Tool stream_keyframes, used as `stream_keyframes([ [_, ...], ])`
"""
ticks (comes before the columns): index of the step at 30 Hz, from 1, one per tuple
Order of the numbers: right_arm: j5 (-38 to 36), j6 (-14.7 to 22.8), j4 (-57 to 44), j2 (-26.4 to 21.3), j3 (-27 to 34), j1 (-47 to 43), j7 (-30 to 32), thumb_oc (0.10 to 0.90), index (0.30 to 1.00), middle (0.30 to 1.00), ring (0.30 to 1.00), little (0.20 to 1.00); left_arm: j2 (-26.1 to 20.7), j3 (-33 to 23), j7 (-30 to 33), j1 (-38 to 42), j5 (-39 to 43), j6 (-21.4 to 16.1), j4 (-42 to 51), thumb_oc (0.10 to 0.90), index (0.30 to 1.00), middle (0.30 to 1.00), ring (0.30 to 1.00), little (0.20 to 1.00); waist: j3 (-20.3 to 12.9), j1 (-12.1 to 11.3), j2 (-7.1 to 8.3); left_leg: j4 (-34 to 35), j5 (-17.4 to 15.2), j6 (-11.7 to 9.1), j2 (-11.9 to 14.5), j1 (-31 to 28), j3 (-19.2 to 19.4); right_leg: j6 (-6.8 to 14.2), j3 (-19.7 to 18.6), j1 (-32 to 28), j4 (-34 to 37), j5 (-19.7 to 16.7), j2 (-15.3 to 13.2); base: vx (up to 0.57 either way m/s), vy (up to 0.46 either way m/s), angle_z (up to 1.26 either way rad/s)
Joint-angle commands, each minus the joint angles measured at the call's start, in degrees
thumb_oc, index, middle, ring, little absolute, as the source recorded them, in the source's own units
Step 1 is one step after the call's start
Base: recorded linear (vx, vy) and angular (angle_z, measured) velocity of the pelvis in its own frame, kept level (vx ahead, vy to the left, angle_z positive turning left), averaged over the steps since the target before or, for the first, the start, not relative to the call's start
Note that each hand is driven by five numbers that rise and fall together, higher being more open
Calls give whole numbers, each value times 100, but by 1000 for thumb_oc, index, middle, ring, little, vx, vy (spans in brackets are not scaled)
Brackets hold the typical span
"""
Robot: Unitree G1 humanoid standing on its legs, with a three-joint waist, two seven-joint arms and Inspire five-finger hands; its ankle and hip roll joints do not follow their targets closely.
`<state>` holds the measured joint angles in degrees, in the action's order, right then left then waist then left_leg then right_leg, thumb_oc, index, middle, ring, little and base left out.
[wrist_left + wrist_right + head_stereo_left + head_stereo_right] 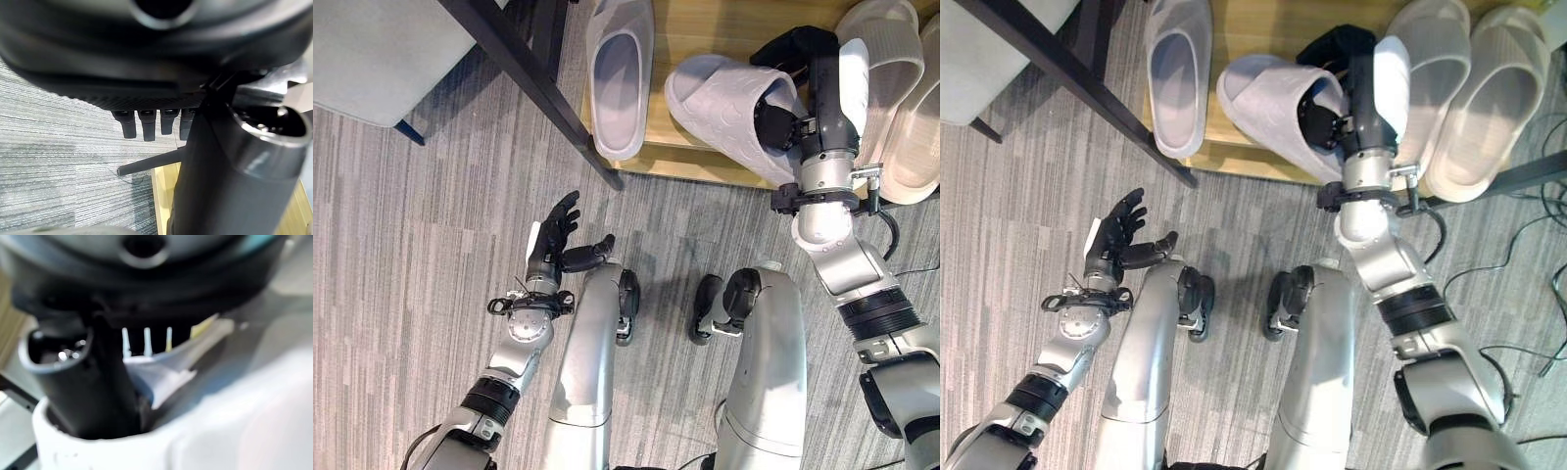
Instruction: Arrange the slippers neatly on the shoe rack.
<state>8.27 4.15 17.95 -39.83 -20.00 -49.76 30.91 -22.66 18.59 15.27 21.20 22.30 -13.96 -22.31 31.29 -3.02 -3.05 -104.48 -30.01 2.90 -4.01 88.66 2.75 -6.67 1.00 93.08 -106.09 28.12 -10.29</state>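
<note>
— Biggest first?
— Grey carpet floor (421, 225) across the near scene, with a wooden shoe rack (705, 29) at the far edge, its light board running from centre to right. A dark slanting leg (529, 78) crossing the far left, just left of the rack, and a pale grey seat (372, 49) in the far-left corner.
— And on the rack?
— Four pale slippers. At the far right, a pair (1459, 98) lying side by side, touching, upright. At the rack's left end, a lone slipper (619, 73), flat, sole down, lengthwise from near to far. Between them, the held slipper (729, 113), tilted on its side, textured strap turned up and leftward, near part overhanging the rack's near edge.
— Held how?
— Right hand (798, 93) clamped on it: thumb tucked into the foot opening, fingers (793, 44) curled over the far side of the strap. Same grip from the right wrist view, thumb sunk in the white opening (161, 377).
— The other one?
— Left hand (553, 240) over the carpet at near left, well apart from the rack, palm facing right, fingers spread and relaxed, holding nothing.
</note>
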Motion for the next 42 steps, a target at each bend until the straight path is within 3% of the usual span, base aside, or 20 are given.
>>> stream_keyframes([
  [1,343,186,-439,98,64,-990,660,400,300,300,300,300,-66,668,196,-703,-230,255,-538,800,900,900,900,900,-149,-194,195,106,-300,-169,56,130,-53,-84,-296,-344,-197,542,229,-2,-39,0],
  [11,27,-261,1070,549,-1033,-2462,1072,400,300,300,300,300,-195,1053,429,-682,107,168,-386,800,900,900,900,900,-149,-410,183,-611,-672,-185,110,130,10,-223,-389,-313,-949,863,285,-9,-21,2],
  [22,-556,-315,2344,956,-1569,-2992,1388,400,300,300,300,300,-375,1327,563,-827,155,106,-5,800,900,900,900,900,-149,-477,43,-795,-780,-267,137,130,-18,-291,-376,-313,-1266,990,252,-4,-2,1],
  [36,-262,-473,1703,1140,-860,-2452,1934,400,300,300,300,300,-225,1394,589,-762,9,132,-142,800,900,900,900,900,-149,-387,-5,-871,-832,-286,148,130,-42,-278,-378,-313,-1311,1000,327,0,0,0],
  [42,-60,-579,1775,960,-635,-2480,2063,400,300,300,300,300,-199,1427,563,-742,-51,120,-173,800,900,900,900,900,-149,-366,-56,-973,-850,-288,152,130,-70,-263,-352,-313,-1371,1012,329,0,0,0],
])
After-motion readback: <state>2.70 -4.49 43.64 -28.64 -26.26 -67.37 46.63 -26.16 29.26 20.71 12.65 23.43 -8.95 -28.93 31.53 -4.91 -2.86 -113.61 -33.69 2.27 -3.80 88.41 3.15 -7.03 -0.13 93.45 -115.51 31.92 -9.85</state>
